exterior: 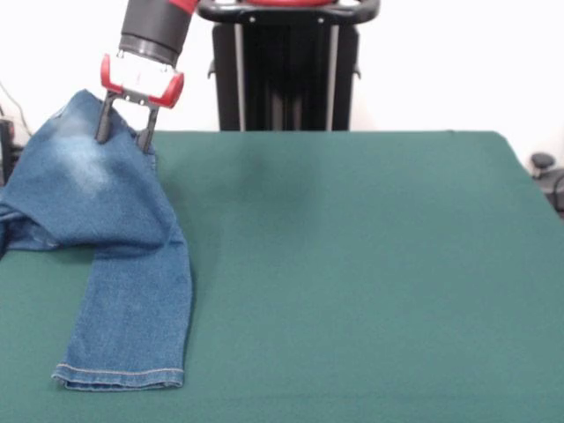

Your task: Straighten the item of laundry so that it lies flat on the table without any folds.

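The item of laundry, a pair of blue denim jeans [115, 229], is on the left side of the green table [352, 264]. Its upper part is lifted into a peak with a faded pale patch. One leg hangs down and lies toward the front edge, ending in a hemmed cuff [119, 377]. More denim is bunched at the left edge. My gripper [124, 137], under a red and white wrist, is at the top of the raised denim. Its two dark fingers [104, 130] are pressed into the cloth, wide open. The rest of the jeans runs out of view at the left.
The black pedestal [282, 66] stands behind the table's far edge. A small dark object [542, 163] sits off the table at the right. The green top stretches wide to the right of the jeans.
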`<state>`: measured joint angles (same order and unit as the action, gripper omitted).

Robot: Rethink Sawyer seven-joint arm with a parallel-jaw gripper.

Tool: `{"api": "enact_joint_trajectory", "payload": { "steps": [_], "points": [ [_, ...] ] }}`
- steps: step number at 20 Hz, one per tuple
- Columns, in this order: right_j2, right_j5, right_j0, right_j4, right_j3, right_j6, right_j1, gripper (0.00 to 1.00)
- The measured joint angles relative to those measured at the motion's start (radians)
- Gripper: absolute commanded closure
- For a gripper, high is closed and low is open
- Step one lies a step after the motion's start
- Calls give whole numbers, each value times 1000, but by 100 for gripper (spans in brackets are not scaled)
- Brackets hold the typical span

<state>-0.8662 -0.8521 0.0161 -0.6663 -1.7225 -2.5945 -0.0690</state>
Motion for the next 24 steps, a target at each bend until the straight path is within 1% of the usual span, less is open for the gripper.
{"api": "enact_joint_trajectory", "payload": {
  "steps": [5, 10, 11, 12, 13, 15, 19, 21, 24],
  "points": [
    [0, -3, 1, 9, 32, 0, 42, 0],
    [-9, -62, 1, 118, 36, 0, 78, 0],
    [-19, -107, 0, 186, 36, 0, 94, 0],
    [-23, -122, -1, 204, 36, 0, 99, 0],
    [-40, -173, -7, 264, 36, 0, 121, 100],
    [-45, -186, -8, 280, 35, 0, 126, 100],
    [-70, -258, -18, 376, 23, 0, 155, 100],
    [-88, -301, -31, 439, 9, 0, 178, 100],
    [-103, -317, -45, 463, 3, 0, 199, 100]
  ]
}}
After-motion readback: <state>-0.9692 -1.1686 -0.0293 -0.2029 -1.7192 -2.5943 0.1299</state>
